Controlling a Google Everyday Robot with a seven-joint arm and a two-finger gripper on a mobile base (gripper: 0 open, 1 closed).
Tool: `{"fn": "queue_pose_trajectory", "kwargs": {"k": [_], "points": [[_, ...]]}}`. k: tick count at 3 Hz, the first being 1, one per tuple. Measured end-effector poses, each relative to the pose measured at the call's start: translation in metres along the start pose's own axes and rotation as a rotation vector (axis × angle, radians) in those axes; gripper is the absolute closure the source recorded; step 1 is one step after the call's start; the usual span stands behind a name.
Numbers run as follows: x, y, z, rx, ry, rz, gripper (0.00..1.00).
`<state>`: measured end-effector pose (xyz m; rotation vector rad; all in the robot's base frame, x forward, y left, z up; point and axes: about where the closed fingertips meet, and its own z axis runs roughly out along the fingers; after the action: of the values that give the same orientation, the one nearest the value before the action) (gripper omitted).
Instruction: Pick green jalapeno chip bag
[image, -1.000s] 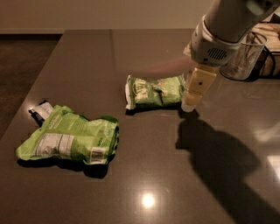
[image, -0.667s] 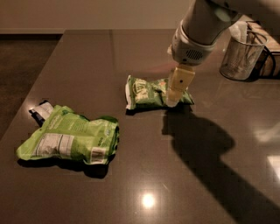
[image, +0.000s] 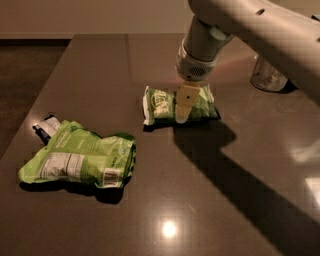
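The green jalapeno chip bag (image: 162, 104) is small, puffy and crinkled, with a white-outlined logo. It lies on its side near the middle of the dark table (image: 200, 200). My gripper (image: 183, 106) hangs from the white arm that comes in from the upper right. It is directly over the middle of the bag, with its pale fingers pointing down in front of the bag. The right part of the bag is partly hidden behind the gripper.
A larger, flatter light-green bag (image: 80, 157) with a white nutrition label and barcode lies at the front left, with a small dark packet (image: 46, 126) tucked behind it. A see-through cup (image: 267, 76) stands at the back right. The table's left edge runs diagonally.
The arm has moved left from the bag's right end to above its middle. The bags have not moved.
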<state>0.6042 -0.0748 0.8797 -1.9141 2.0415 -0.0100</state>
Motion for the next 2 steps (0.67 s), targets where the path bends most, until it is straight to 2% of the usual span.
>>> {"fn": "queue_pose_trajectory", "kwargs": {"k": [1, 2], "points": [[0.01, 0.0, 0.017, -0.034, 0.031, -0.005, 0.0], [0.022, 0.004, 0.021, -0.066, 0.061, -0.012, 0.17]]}}
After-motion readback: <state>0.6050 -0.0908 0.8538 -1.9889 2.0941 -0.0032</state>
